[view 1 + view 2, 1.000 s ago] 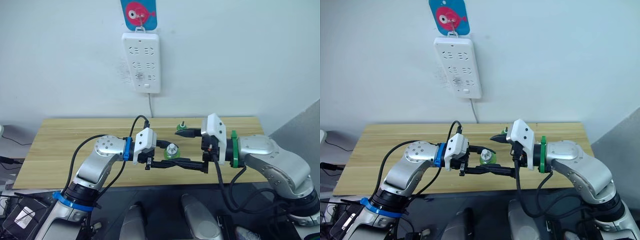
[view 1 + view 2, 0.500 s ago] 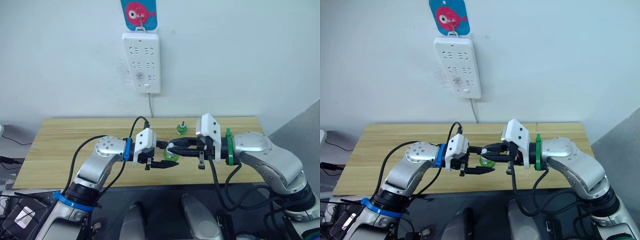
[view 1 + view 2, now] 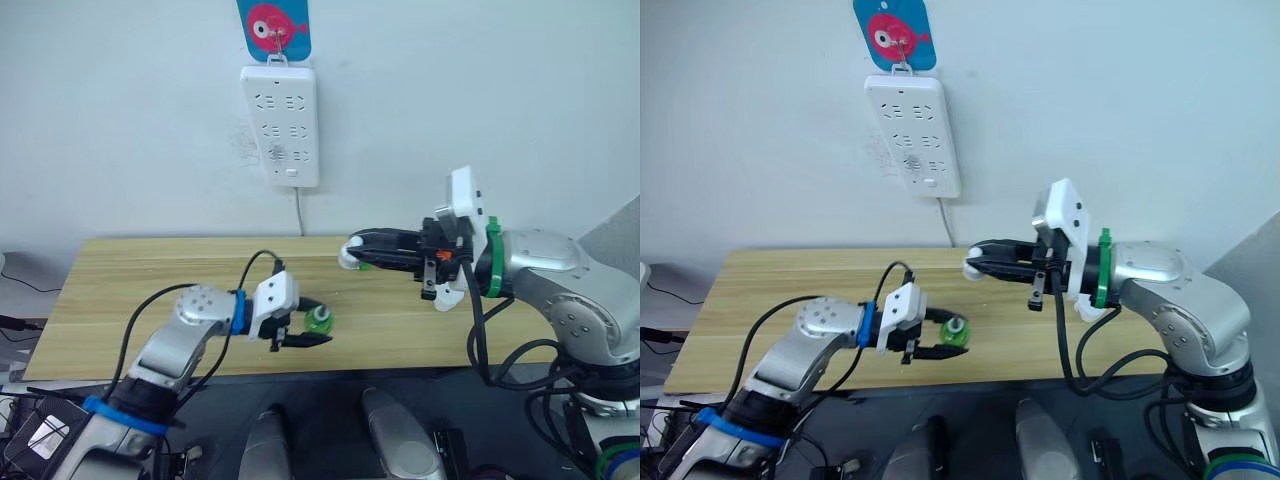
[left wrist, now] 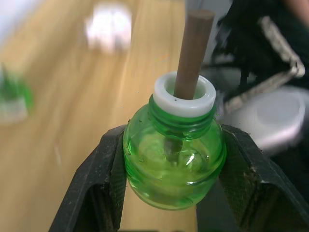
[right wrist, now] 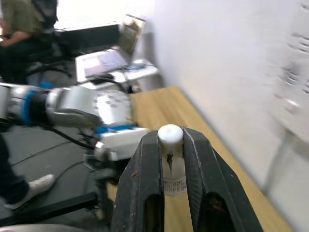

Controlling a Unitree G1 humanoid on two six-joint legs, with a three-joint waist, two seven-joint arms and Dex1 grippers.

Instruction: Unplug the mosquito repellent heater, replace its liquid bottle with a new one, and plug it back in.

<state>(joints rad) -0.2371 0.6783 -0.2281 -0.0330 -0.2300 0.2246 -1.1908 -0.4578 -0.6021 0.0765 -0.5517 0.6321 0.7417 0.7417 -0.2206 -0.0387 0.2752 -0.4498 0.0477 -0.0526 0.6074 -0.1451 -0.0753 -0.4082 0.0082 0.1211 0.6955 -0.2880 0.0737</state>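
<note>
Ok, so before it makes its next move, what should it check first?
1. Green bottle clamped between the left gripper's fingers: ok.
2. Bottle neck open, wick bare: ok.
3. White cap pinched in the right gripper: ok.
4. Both grippers well apart, with room to move: ok.
5. Power strip on the wall has free sockets: ok.

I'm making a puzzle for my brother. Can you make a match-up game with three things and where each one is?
1. translucent green bottle with a brown wick
2. small white plastic cap
3. long white power strip

A. on the wall
B. in the left claw
C. in the right claw

Pairs: 1-B, 2-C, 3-A
</note>
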